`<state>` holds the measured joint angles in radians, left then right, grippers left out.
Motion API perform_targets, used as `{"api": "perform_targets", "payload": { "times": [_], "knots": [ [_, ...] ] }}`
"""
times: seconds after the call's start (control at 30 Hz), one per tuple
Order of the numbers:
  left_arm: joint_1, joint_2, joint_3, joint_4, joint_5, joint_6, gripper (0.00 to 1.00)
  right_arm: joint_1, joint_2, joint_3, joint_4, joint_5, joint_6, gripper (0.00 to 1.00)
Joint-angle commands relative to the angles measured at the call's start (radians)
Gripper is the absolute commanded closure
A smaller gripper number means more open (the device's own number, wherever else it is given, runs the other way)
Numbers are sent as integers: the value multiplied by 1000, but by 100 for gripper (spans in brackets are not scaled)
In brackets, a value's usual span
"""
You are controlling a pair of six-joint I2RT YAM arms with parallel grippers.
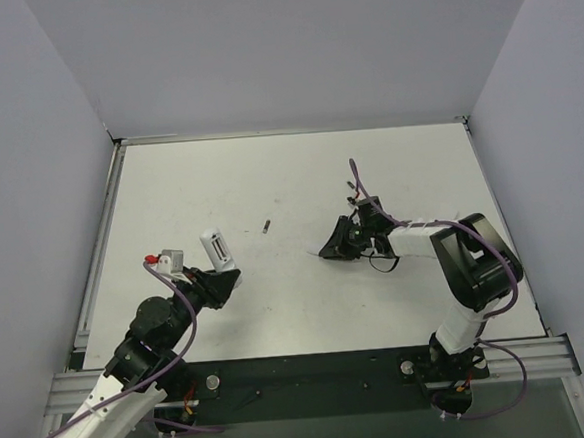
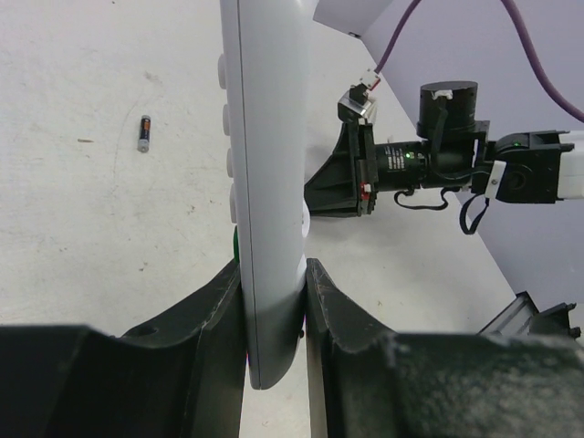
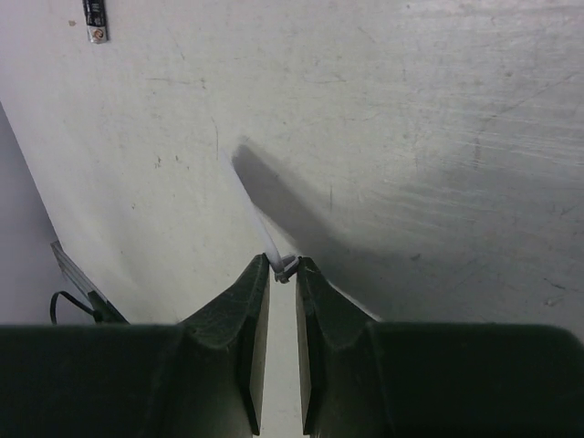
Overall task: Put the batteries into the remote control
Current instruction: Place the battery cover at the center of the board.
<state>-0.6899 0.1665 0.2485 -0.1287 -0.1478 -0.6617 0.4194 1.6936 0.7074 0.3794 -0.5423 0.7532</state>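
Observation:
My left gripper [image 1: 228, 280] [image 2: 272, 266] is shut on the lower end of the white remote control [image 1: 216, 249] [image 2: 265, 182] and holds it on edge above the table, buttons facing left in the left wrist view. One small dark battery [image 1: 266, 226] [image 2: 143, 133] [image 3: 95, 20] lies loose on the table between the arms. I see no second battery. My right gripper [image 1: 330, 248] [image 3: 283, 266] is down at the table, its tips pinched on the clip end of a thin white flat cover piece [image 3: 251, 205], seen edge-on.
The white table [image 1: 299, 168] is walled by grey panels at the back and both sides. The right arm's wrist and purple cable [image 2: 438, 155] lie just to the right of the held remote. A black rail [image 1: 313, 378] runs along the near edge.

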Motion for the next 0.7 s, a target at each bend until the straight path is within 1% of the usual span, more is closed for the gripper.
{"api": "perform_targets", "payload": {
  "times": [0.0, 0.07, 0.1, 0.17, 0.2, 0.27, 0.3, 0.33, 0.37, 0.43, 0.47, 0.53, 0.57, 0.67],
  "knots": [
    [6, 21, 48, 72, 91, 19, 100, 1, 27, 23, 32, 48, 66, 100],
    [6, 7, 29, 80, 117, 1, 100, -2, 34, 29, -11, 70, 54, 100],
    [6, -1, 23, 84, 122, -15, 100, -5, 38, 36, -31, 83, 45, 94],
    [7, -18, 14, 78, 135, -29, 100, -10, 35, 38, -80, 114, 23, 88],
    [6, -21, 12, 78, 142, -35, 100, -10, 32, 32, -92, 120, 18, 80],
    [6, -27, 12, 77, 148, -47, 100, -17, 25, 24, -128, 131, 8, 72],
    [6, -27, 12, 78, 148, -56, 100, -21, 11, 15, -138, 131, 3, 62],
    [6, -28, 12, 78, 148, -61, 100, -24, 2, 7, -160, 133, 2, 56],
    [6, -28, 12, 80, 148, -65, 100, -27, -24, 1, -169, 136, -11, 43],
    [6, -27, 12, 77, 148, -78, 100, -33, -60, -25, -197, 149, -18, 32],
    [6, -27, 12, 75, 171, -79, 100, -34, -104, -31, -209, 168, -21, 18],
    [6, -18, 17, 70, 171, -81, 100, -36, -158, -37, -253, 197, -54, 3],
    [6, -12, 18, 72, 171, -81, 100, -36, -219, -37, -263, 237, -72, 0],
    [6, 8, 18, 87, 180, -82, 100, -37, -335, -22, -266, 269, -138, 0]
  ]
}}
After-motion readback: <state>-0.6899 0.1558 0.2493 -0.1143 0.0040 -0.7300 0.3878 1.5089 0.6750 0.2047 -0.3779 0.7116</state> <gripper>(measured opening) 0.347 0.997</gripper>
